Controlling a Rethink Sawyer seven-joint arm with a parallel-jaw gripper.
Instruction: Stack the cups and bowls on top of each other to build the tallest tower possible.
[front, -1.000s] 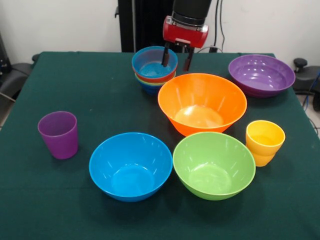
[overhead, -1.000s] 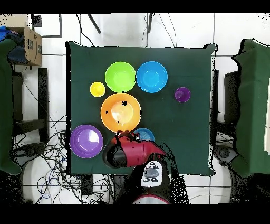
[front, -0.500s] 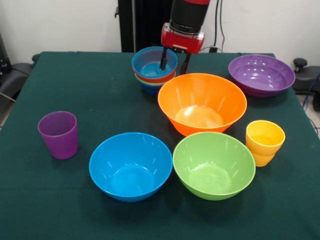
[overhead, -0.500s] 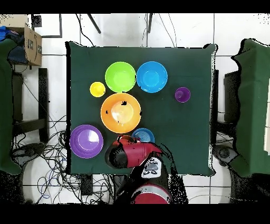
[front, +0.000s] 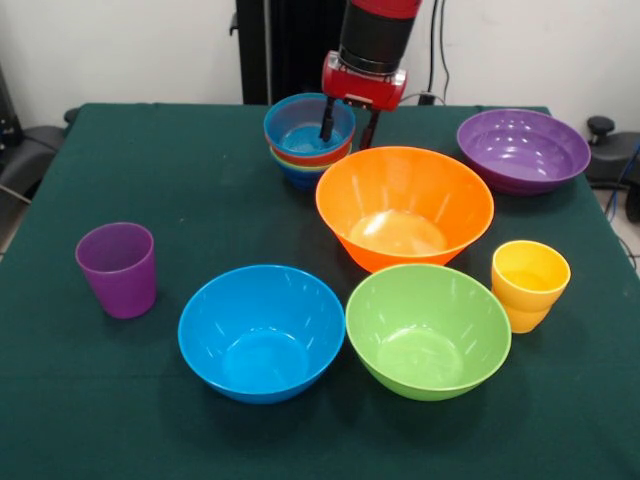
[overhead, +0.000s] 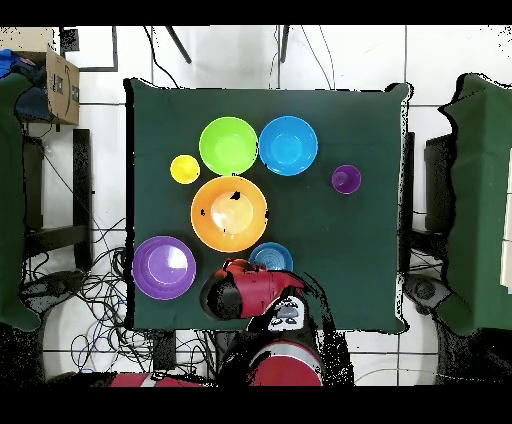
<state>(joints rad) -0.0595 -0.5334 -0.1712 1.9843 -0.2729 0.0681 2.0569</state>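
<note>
A tower of small nested bowls (front: 305, 140), light blue on top over red-orange and dark blue, stands at the table's far side; in the overhead view the tower (overhead: 273, 256) shows as a blue disc. My gripper (front: 346, 128) is open and straddles the top bowl's right rim, one finger inside and one outside. From above, the red gripper body (overhead: 250, 288) hides its tips. The large orange bowl (front: 404, 207), blue bowl (front: 261, 331) and green bowl (front: 428, 330) sit close together. The wide purple bowl (front: 522, 149) is far right. Both cups stand upright, the purple cup (front: 118, 269) left and the yellow cup (front: 528, 284) right.
The green cloth-covered table (front: 160, 160) ends at floor on all sides in the overhead view. The orange bowl's rim lies just in front of my gripper. A cardboard box (overhead: 58, 85) sits off the table.
The gripper has shifted slightly down, and its fingers still straddle the top small bowl's rim. Bowls and cups have not moved.
</note>
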